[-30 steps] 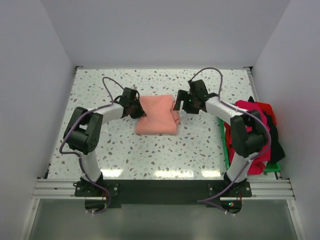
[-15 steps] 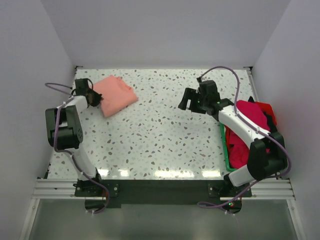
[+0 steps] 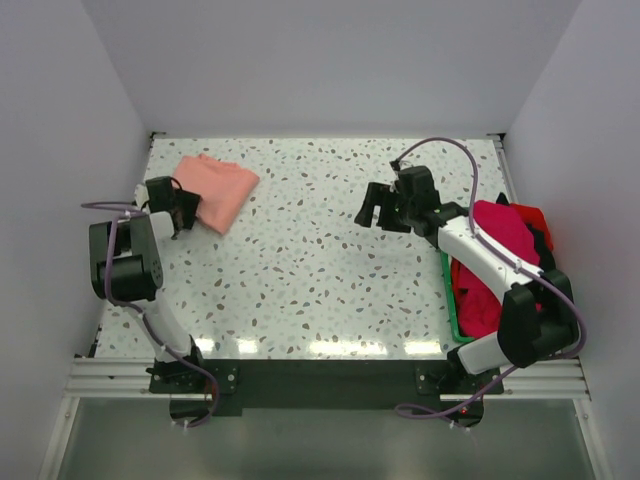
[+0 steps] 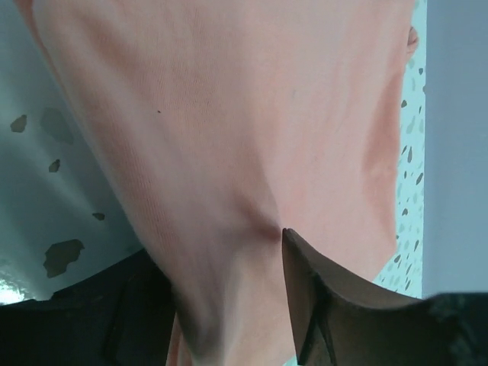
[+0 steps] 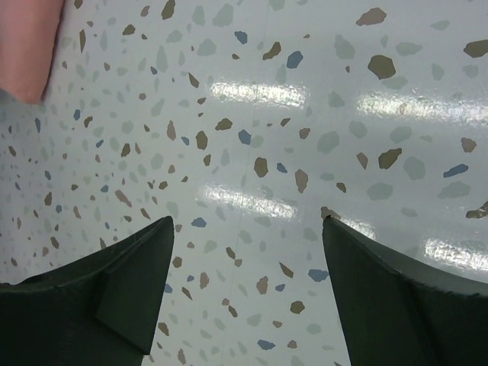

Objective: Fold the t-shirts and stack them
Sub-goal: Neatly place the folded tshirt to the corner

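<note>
From the top we're seeing the left hand (image 3: 188, 210) letting go of the edge of the folded salmon-pink t-shirt (image 3: 218, 188), which is lying on the bench (image 3: 300, 270) far across from the green tray (image 3: 447, 292). The other t-shirts (image 3: 497, 228) are piling up in that tray, with the right hand (image 3: 378, 205) hovering near it. Left wrist: pink cloth is bunching between its fingers (image 4: 335, 297). Right wrist: we're looking at fingers (image 5: 130, 282) spread wide over speckled bench.

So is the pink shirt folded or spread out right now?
Folded: the pink shirt is a compact bundle, being released by the left gripper.
</note>
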{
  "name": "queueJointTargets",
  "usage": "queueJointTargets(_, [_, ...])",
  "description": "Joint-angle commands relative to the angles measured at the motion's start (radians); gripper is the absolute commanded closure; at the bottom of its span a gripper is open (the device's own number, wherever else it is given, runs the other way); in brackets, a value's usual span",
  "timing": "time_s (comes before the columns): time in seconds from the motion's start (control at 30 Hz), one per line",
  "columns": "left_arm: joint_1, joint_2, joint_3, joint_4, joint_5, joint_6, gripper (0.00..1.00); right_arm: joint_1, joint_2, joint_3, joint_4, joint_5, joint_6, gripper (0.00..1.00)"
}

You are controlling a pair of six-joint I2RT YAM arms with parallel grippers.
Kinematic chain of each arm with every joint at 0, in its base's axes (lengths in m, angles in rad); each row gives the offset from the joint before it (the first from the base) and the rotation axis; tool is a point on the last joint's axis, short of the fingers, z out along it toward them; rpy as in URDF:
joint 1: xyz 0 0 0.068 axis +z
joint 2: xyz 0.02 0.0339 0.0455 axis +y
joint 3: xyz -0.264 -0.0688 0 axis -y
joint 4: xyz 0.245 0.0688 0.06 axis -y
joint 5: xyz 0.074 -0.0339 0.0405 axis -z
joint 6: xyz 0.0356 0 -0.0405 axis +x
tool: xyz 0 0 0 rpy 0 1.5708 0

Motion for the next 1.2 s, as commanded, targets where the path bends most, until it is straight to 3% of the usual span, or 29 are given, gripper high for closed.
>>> queueJointTargets(0.0, [-0.011,-0.085,0.008,0.026,-0.061,0.050,0.41,0.006,-0.032,-0.003,0.021,-0.033,-0.022,0.18])
queueJointTargets(0.13, [-0.011,-0.175,0.014,-0.175,-0.181,0.106,0.33,0.009,-0.032,0.001,0.020,-0.041,-0.022,0.18])
queueJointTargets(0.3, [-0.016,-0.292,0.027,-0.400,-0.322,0.113,0.31,0.014,-0.046,0.003,0.020,-0.050,-0.020,0.18])
queueJointTargets(0.5, [-0.154,-0.381,0.076,-0.428,-0.481,0.244,0.39,0.014,-0.055,0.004,0.015,-0.058,-0.023,0.18])
queueJointTargets(0.67, [-0.273,-0.233,0.226,-0.531,-0.556,0.327,0.41,0.014,-0.055,0.010,0.009,-0.055,-0.025,0.18])
queueJointTargets(0.83, [-0.333,-0.084,0.260,-0.546,-0.574,0.372,0.41,0.015,-0.060,0.020,-0.002,-0.047,-0.032,0.18])
queueJointTargets(1.17, [-0.330,0.189,0.457,-0.589,-0.540,0.393,0.37,0.015,-0.053,0.017,-0.002,-0.053,-0.039,0.18])
